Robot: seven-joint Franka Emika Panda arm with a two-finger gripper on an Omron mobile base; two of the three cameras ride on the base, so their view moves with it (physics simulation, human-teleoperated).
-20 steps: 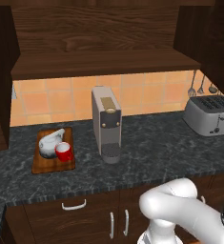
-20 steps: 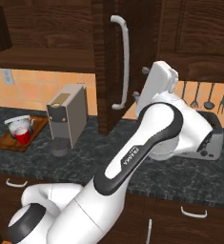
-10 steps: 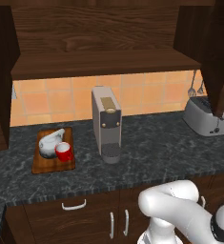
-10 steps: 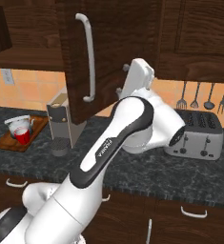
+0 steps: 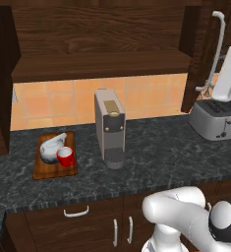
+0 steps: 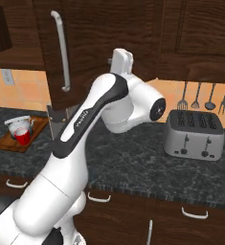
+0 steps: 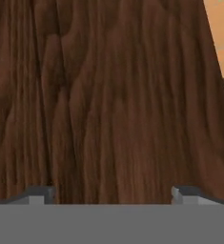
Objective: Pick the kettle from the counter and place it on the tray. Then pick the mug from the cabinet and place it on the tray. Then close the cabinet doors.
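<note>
Right before gripper (image 7: 112, 195) — cabinet door (image 7: 108, 95)

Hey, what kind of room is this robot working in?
It looks like a home kitchen, computer-rendered: a dark speckled stone counter carries a toaster and a coffee machine, utensils hang on the orange tiled wall, and dark wood cabinets run above and below.

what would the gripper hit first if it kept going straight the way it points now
Most likely the cabinet door: its dark wood grain lies directly ahead of the open gripper, seemingly very close, though the exact gap is unclear.
</note>
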